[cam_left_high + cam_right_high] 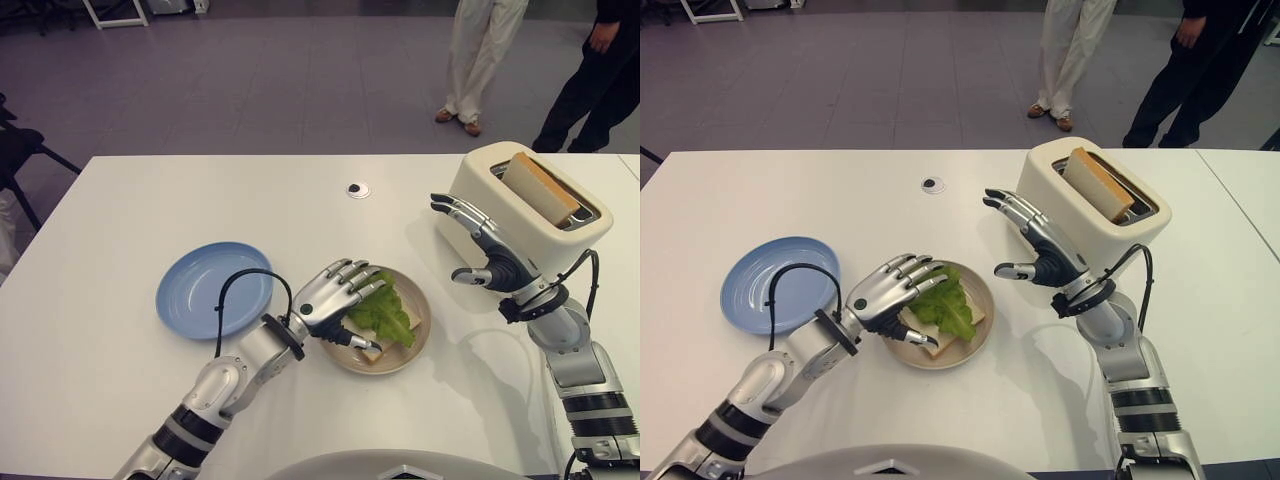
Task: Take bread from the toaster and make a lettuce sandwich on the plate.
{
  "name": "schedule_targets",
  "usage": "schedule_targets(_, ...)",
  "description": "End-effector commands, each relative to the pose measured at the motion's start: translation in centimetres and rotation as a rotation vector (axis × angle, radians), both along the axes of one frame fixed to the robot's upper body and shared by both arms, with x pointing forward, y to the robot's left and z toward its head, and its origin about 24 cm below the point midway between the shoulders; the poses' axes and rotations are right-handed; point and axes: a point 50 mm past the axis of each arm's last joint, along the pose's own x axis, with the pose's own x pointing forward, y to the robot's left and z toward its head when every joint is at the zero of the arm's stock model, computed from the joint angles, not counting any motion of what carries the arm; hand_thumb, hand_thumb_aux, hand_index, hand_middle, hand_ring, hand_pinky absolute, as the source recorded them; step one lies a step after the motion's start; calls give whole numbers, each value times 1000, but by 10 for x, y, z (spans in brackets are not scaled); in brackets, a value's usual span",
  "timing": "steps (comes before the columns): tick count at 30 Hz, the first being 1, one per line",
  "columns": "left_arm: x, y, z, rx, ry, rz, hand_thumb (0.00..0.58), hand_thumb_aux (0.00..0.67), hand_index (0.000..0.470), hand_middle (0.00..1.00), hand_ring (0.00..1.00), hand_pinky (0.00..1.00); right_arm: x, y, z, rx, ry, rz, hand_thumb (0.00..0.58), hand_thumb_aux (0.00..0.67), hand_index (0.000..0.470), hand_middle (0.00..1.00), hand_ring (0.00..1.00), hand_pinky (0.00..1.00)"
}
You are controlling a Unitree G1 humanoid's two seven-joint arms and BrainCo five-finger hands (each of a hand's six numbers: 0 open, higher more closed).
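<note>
Left hand (335,292) hovers spread over lettuce (390,312) on a slice (373,356) in the plate (424,305). Right hand (495,262), spread and empty, hangs beside the toaster (560,240), near its upstanding bread (540,188).

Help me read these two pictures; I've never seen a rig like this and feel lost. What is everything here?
These are a humanoid robot's two arms, each ending in a metal hand. Both pictures come from a stereo camera on its head, looking down at a white table, so they show one scene from slightly different spots. On the table are a blue plate, a tan plate holding a bread slice with lettuce on top, a cream toaster with a second bread slice standing in its slot, and a small round black fitting. The left hand hovers over the lettuce, fingers loosely spread, holding nothing. The right hand is open beside the toaster, also holding nothing.
</note>
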Motion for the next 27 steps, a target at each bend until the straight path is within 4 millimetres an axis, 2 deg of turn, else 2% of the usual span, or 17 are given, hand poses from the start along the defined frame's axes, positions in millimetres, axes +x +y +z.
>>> schedule_targets(1,-13,16,8,-204,53,61,0,0,0,0,0,0,5,-22,29,-74,-118,-88,0,0,0,0,0,0)
schedule_targets(5,-26,29,5,-560,210,112,0,0,0,0,0,0,9,-51,61,-125,-215,-222,0,0,0,0,0,0)
schedule_targets(8,-23,37,-4,-812,337,125,0,0,0,0,0,0,16,-83,72,-197,-227,-384,0,0,0,0,0,0)
schedule_targets(12,-19,40,-8,-960,409,104,0,0,0,0,0,0,25,-114,59,-317,-142,-547,0,0,0,0,0,0)
schedule_targets(17,-19,44,-9,-986,422,99,0,0,0,0,0,0,32,-124,36,-358,-7,-588,0,0,0,0,0,0)
schedule_targets(18,-19,44,-9,-985,423,97,0,0,0,0,0,0,32,-125,33,-355,11,-590,83,50,35,0,0,0)
schedule_targets(19,-20,44,-10,-983,424,95,0,0,0,0,0,0,33,-125,30,-353,27,-584,265,176,123,0,0,0)
schedule_targets(20,-20,44,-10,-978,426,94,0,0,0,0,0,0,34,-123,27,-347,43,-572,438,339,238,0,0,0)
schedule_targets(21,-20,43,-11,-973,428,93,0,0,0,0,0,0,34,-121,25,-342,55,-559,476,386,271,0,0,0)
schedule_targets(24,-22,43,-11,-962,427,92,0,0,0,0,0,0,35,-115,20,-324,81,-523,531,476,334,0,0,0)
schedule_targets(25,-22,43,-11,-958,426,92,0,0,0,0,0,0,35,-114,19,-316,86,-515,560,547,383,0,0,0)
schedule_targets(27,-22,43,-12,-949,426,91,0,0,0,0,0,0,35,-113,18,-301,91,-505,579,644,452,0,0,0)
